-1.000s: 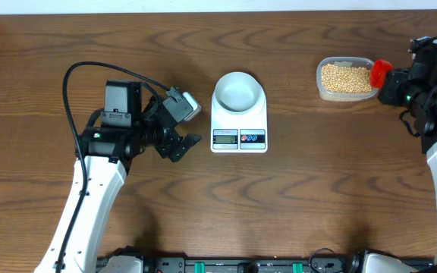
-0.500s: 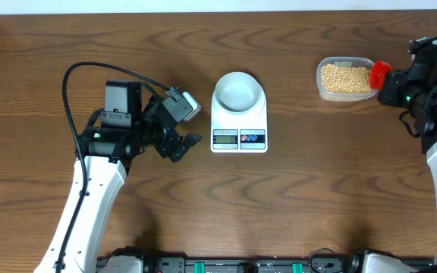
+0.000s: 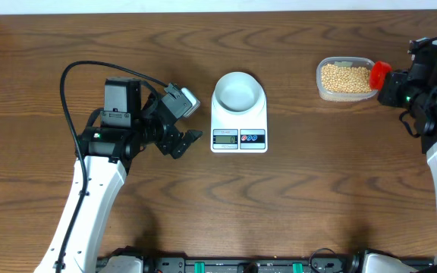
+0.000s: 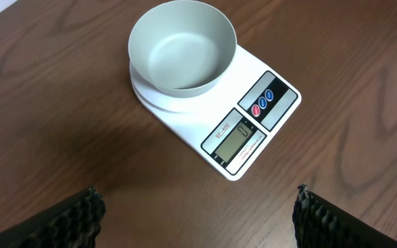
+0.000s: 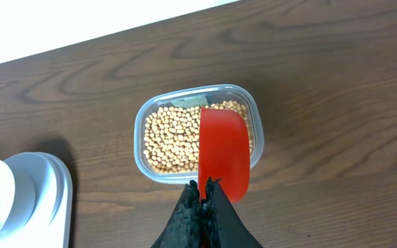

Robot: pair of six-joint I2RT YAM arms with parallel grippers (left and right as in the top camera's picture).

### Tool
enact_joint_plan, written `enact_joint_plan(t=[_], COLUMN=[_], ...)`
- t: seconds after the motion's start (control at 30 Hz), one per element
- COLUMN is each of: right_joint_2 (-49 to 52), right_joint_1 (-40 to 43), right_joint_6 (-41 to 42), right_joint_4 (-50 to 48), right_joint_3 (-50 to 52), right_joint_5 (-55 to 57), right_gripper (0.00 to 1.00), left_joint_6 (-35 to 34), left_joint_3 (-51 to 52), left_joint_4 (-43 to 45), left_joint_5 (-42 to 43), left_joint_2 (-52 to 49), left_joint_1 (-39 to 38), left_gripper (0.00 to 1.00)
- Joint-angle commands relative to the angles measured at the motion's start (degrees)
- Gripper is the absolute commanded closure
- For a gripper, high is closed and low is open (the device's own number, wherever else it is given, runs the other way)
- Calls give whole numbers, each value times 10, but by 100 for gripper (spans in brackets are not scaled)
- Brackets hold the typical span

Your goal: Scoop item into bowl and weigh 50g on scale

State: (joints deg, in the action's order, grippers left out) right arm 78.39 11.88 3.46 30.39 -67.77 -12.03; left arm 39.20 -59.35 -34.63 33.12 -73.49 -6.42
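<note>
The pale grey-white bowl [image 3: 239, 92] stands empty on the flat white scale [image 3: 239, 126], in the middle of the table; both show in the left wrist view, the bowl [image 4: 182, 47] on the scale [image 4: 257, 131]. Tan-yellow beans [image 3: 345, 77] fill a clear plastic container [image 3: 324, 89] at the far right. My right gripper [image 3: 391, 85] is shut on a red scoop [image 3: 380, 71], held over the container's right end; in the right wrist view the scoop [image 5: 223, 151] is above the beans [image 5: 171, 138]. My left gripper [image 3: 186, 142] is open and empty, left of the scale.
The table is dark wood. A black cable [image 3: 82, 70] loops over the left arm. The white far edge of the table runs behind the container [image 5: 81, 27].
My left gripper has shifted slightly. The right arm, scoop and container have not moved.
</note>
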Motion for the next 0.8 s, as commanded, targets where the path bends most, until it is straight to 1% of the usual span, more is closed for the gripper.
enact_joint_plan(t=[0.0, 0.23, 0.43, 0.77], right_joint_2=[3, 3, 3, 3], right_joint_1=[-3, -3, -3, -3], right_joint_6=[7, 7, 7, 7], right_joint_4=[0, 1, 0, 1], right_joint_3=[-10, -10, -10, -10], right_joint_5=[-4, -4, -4, -4], right_gripper=[99, 99, 99, 99], left_joint_6=[-10, -12, -38, -40], left_joint_3=[4, 4, 4, 4], left_joint_4=[0, 0, 0, 0], left_joint_5=[10, 10, 10, 10], left_joint_2=[1, 1, 1, 1], left_joint_1=[2, 2, 2, -10], left_gripper=[11, 10, 11, 11])
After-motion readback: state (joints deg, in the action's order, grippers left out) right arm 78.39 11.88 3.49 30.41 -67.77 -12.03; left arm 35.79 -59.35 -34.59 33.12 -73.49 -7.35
